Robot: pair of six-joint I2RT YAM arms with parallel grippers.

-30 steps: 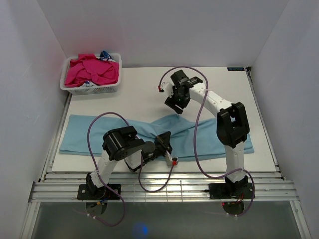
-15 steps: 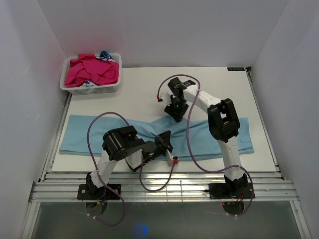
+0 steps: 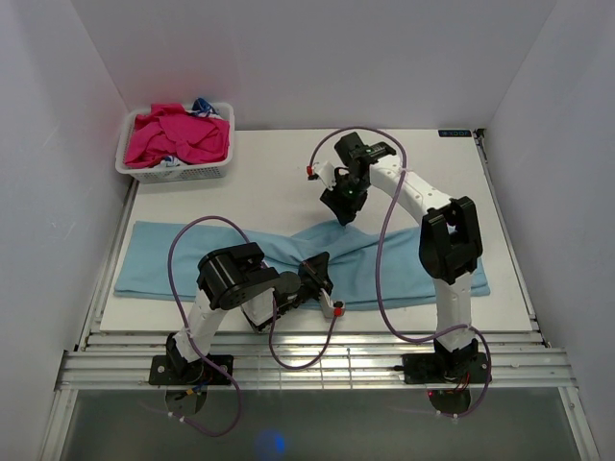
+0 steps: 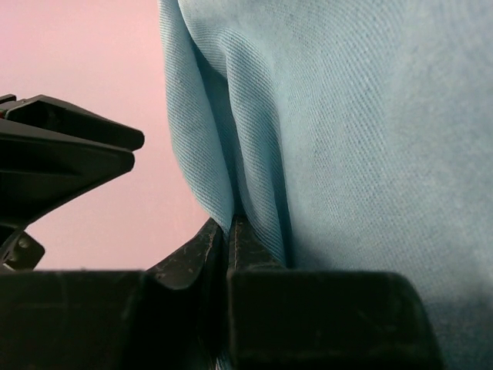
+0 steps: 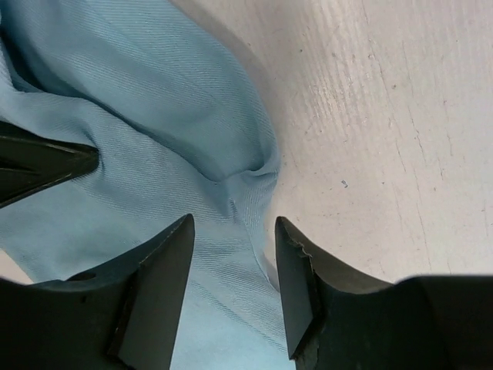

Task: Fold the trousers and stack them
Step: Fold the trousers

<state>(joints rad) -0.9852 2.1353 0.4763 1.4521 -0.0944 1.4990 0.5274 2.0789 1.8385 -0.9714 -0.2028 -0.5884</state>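
Observation:
The light blue trousers (image 3: 192, 259) lie spread across the white table, one leg to the left, the other to the right, with a raised peak in the middle. My left gripper (image 3: 317, 274) is shut on a fold of the trousers (image 4: 331, 139) at the near middle edge. My right gripper (image 3: 338, 213) is open just above the trousers' far peak (image 5: 154, 154), its fingers (image 5: 158, 285) apart on either side of the cloth's edge and holding nothing.
A white basket (image 3: 144, 174) with magenta garments stands at the far left corner. The bare table top (image 3: 432, 173) extends behind the trousers. White walls close in left, right and back. A slatted rail runs along the near edge.
My right gripper dipped to the trousers' peak half a second ago and has risen slightly back and to the right. The left gripper and the cloth it holds have not moved.

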